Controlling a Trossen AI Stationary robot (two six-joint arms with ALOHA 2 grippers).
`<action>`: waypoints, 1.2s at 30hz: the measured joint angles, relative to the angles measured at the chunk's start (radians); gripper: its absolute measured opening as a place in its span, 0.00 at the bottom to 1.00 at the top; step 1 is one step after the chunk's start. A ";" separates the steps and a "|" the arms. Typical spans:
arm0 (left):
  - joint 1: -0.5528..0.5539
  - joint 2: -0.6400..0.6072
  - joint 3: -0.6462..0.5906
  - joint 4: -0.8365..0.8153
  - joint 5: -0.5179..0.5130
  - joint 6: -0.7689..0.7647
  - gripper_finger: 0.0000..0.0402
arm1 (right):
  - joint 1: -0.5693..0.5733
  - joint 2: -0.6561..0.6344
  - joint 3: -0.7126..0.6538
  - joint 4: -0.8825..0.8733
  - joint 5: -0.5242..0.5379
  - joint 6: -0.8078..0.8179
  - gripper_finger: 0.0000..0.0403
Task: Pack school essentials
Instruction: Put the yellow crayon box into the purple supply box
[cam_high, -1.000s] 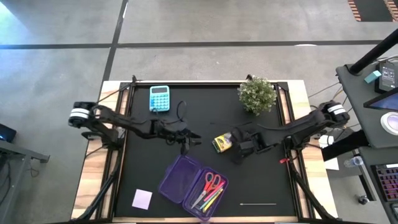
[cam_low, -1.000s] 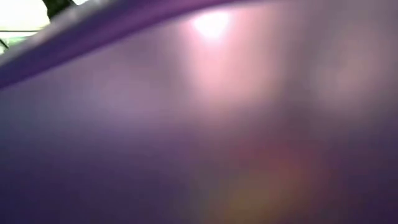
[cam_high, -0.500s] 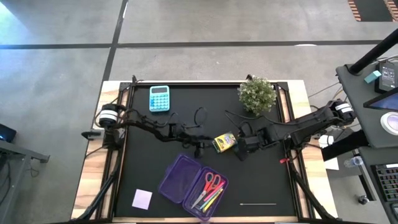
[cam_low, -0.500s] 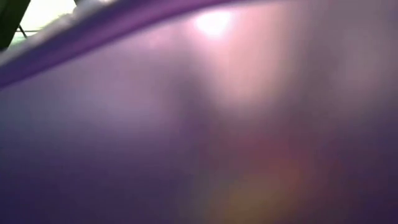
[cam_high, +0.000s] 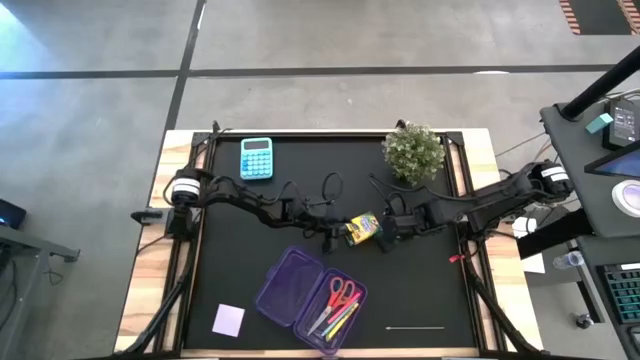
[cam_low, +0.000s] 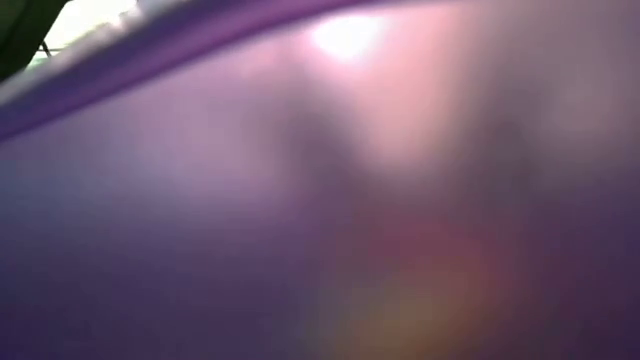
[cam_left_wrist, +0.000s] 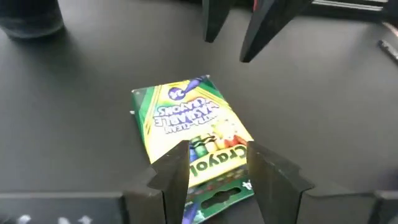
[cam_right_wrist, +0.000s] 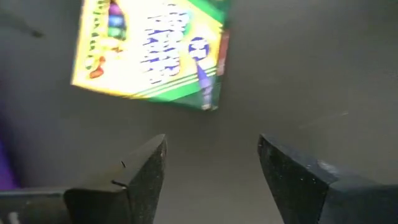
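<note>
At the near edge of the black bench (cam_high: 420, 290) lies the lilac note pad (cam_high: 228, 320), alone at the near left. Right of it sits the open purple case (cam_high: 288, 290), its wall filling the low view as a blur. Inside the case, on its right half, lie the red-handled scissors (cam_high: 341, 294) with the coloured pens (cam_high: 335, 320) beside them.

Farther in, near the middle of the bench, the crayon box (cam_high: 362, 229) lies flat on the mat, between the two claws. The left claw (cam_left_wrist: 216, 169) has reached it from the left: its fingers stand moderately apart with one end of the box between them, not clamped on it. The right claw (cam_right_wrist: 211, 163) sits just right of the box, spread wide and holding nothing, with a gap of bare mat between its fingertips and the box.

At the far left lies a blue calculator (cam_high: 256, 158); at the far right stands a small potted plant (cam_high: 413, 152).
</note>
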 joint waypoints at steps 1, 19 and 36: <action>0.000 0.011 0.008 -0.001 -0.011 -0.001 0.35 | -0.007 0.001 -0.007 0.002 0.000 0.003 0.60; -0.001 0.052 0.006 -0.106 -0.074 -0.007 0.35 | -0.106 -0.012 -0.104 0.266 -0.007 0.079 0.59; -0.004 0.052 -0.049 -0.059 -0.079 -0.005 0.35 | -0.181 -0.012 -0.210 0.551 -0.063 0.100 0.59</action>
